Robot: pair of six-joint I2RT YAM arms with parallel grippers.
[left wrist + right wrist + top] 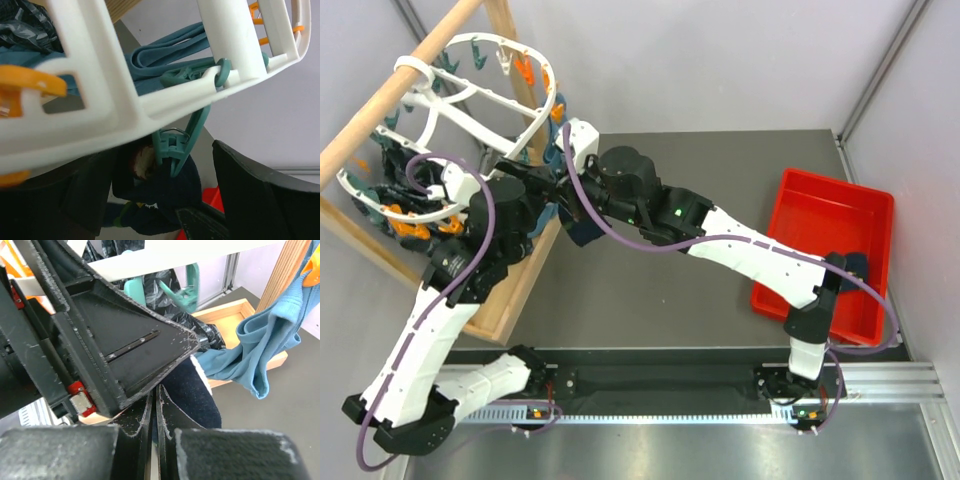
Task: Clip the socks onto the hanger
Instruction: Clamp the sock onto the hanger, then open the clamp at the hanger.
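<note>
Up at the table's far left, a large white plastic oval hanger (542, 112) hangs from a round wooden pole (400, 95), teal and orange clips along its rim. Both arms reach in to it. Red rectangular plastic bin (825, 215) sits well apart at right, one dark sock (855, 265) inside. Teal-blue cloth garment (260, 350) droops beside a wooden upright. Left gripper (162, 192) spread wide just under the white frame. Between its fingers hangs a small dark navy sock (170, 200), its top bitten by a teal plastic clip (176, 150). Right gripper (155, 405) pinched to a thin slit, holding that sock's fabric at its tips.
</note>
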